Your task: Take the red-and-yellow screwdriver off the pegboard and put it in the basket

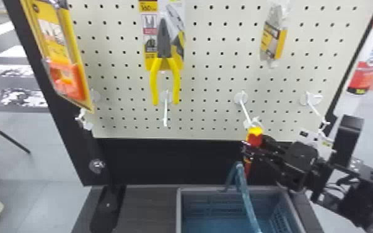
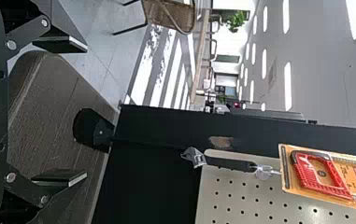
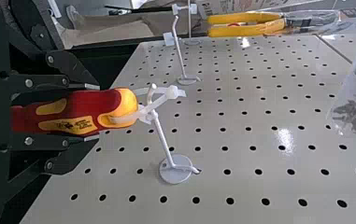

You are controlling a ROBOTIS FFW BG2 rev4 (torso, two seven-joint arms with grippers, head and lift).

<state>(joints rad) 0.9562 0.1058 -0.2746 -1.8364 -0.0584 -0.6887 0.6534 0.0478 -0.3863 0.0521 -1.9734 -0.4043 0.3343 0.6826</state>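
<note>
At the pegboard's lower right, my right gripper (image 1: 251, 148) is shut on the handle of the red-and-yellow screwdriver (image 1: 255, 138). The screwdriver hangs upright, its yellow end up, by a white loop at the tip of a white hook (image 1: 245, 111). In the right wrist view the right gripper (image 3: 94, 112) has one finger on each side of the screwdriver handle (image 3: 80, 109), and the loop still goes round the hook (image 3: 162, 140). The basket (image 1: 179, 210) stands below, its blue handle raised. My left gripper (image 2: 60, 112) is open and holds nothing, off the pegboard's left side.
Yellow-handled pliers (image 1: 164, 59) hang mid-board, a packaged saw (image 1: 59, 55) at the left, and a small bagged item (image 1: 273, 40) at upper right. Bare hooks stick out nearby. The basket's blue handle (image 1: 246, 195) rises close to the screwdriver's lower end.
</note>
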